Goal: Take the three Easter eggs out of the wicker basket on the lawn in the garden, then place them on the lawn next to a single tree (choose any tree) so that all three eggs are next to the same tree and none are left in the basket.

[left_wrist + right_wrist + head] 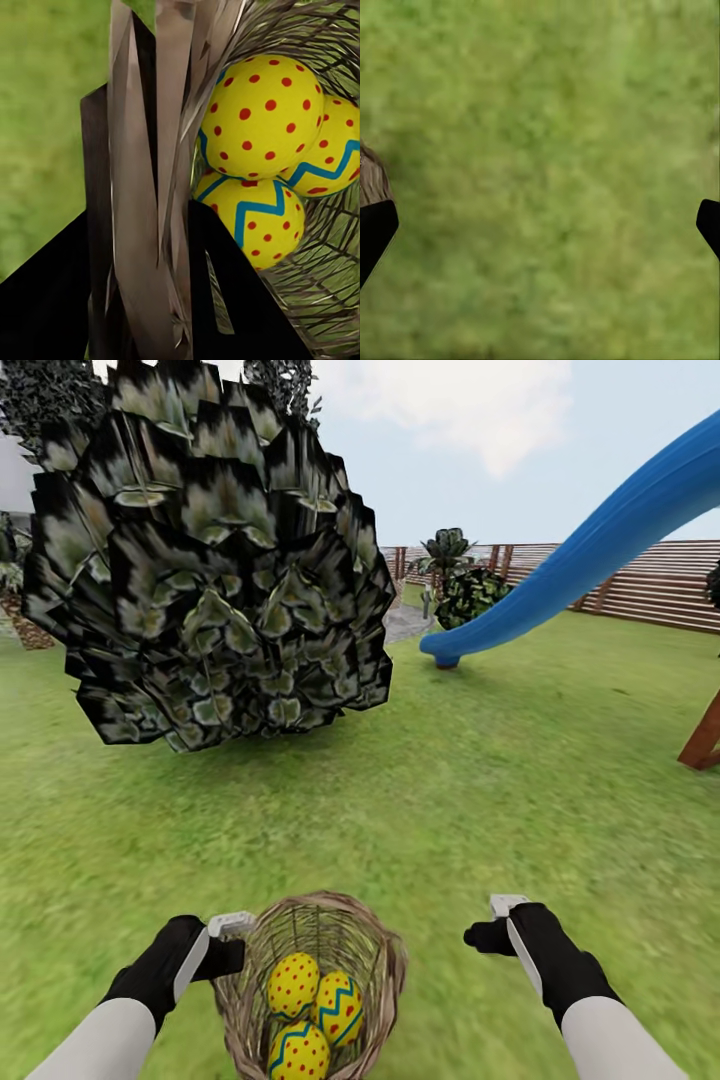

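The left gripper (pixel 232 932) pinches the rim of the wicker basket (pixel 380 950), its three eggs (pixel 313 1012) just inside the fingers (pixel 139 195), while the right gripper (pixel 500 922) hangs open over the lawn (pixel 547 172) beside the basket.

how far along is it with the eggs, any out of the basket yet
None out yet: all three Easter eggs sit in the wicker basket. In hand: the left pincer is shut on the basket's rim, the right pincer open over the lawn. Left: placing all three beside one tree.
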Controlling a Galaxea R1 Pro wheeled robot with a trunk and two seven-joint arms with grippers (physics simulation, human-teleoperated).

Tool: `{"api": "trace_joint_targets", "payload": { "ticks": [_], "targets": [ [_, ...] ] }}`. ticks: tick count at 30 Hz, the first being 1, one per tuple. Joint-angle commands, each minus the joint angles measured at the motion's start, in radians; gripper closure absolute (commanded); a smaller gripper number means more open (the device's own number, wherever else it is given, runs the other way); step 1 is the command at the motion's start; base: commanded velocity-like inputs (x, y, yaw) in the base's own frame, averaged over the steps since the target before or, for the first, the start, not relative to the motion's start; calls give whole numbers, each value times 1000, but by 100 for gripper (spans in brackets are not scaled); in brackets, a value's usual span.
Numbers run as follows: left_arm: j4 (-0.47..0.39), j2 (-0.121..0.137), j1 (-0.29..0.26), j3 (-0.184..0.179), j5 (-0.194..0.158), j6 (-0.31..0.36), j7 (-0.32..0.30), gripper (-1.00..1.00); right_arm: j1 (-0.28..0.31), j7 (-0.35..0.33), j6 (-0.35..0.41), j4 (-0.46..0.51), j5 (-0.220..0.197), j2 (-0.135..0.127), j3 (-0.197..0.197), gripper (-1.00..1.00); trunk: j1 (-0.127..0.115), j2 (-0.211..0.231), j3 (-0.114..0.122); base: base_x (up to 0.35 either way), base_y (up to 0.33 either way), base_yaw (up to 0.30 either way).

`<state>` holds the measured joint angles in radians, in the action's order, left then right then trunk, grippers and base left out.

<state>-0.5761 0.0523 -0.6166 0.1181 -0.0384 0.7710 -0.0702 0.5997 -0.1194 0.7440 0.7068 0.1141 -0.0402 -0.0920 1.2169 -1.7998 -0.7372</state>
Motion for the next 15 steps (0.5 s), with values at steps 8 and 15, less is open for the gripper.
{"api": "trace_joint_targets", "payload": {
  "ticks": [8,15],
  "targets": [
    [0,-2,-1,3,-12,5,-2,100,1,-9,5,-17,7,2,-3,-100,-31,56,24,0,0,292],
    [0,-2,0,3,-12,5,-2,100,1,-9,-51,-142,89,-2,-2,-100,-58,105,42,0,0,230]
  ]
}}
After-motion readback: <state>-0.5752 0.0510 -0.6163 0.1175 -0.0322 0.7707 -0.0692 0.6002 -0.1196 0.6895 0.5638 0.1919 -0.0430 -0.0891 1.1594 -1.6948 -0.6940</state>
